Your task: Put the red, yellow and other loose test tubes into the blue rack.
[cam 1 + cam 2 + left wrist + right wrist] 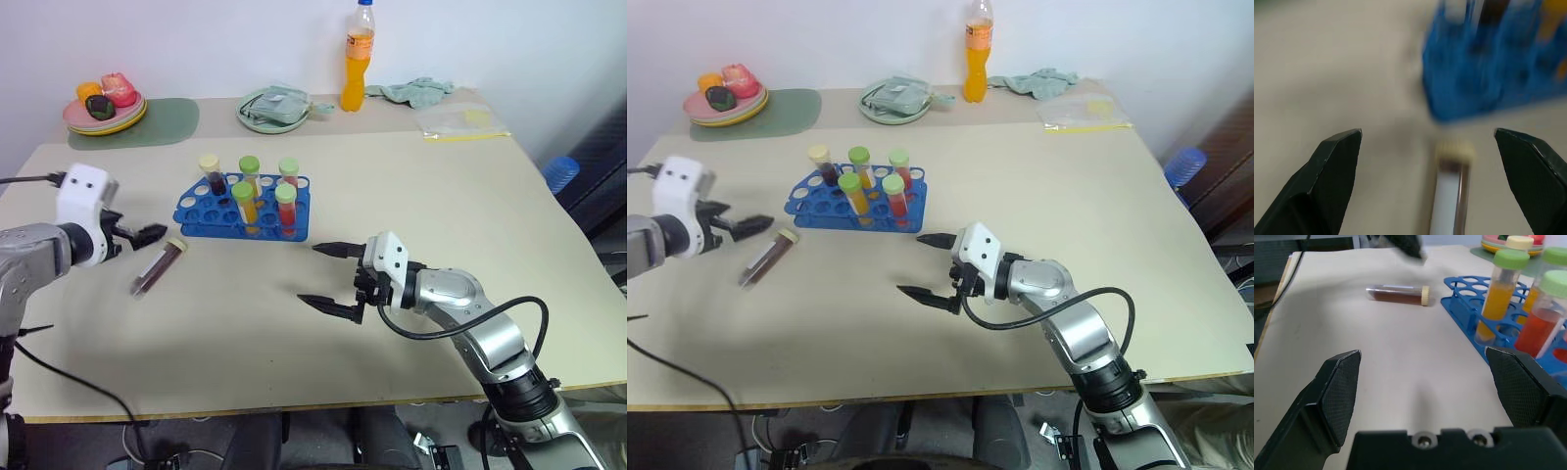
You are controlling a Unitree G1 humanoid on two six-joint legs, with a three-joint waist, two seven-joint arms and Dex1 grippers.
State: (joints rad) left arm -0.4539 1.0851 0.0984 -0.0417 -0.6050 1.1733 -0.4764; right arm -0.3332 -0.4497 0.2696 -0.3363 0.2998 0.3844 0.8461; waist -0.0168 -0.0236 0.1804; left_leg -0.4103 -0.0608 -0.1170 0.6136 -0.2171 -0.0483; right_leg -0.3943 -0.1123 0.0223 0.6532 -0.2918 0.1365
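Both pincers point(327, 274) point(147, 235) gape empty, the left one near a dark-brown, cream-capped loose tube point(157, 267) lying beside the blue rack point(196, 209).

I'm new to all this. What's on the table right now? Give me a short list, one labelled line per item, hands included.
Rack: blue rack near the table's middle, five capped tubes standing in it
Loose tube: dark test tube with cream cap, lying flat beside the rack
Left gripper: open, empty, close to the loose tube
Right gripper: open, empty, in front of the rack
Far edge: orange drink bottle, plate of fruit, green cloth
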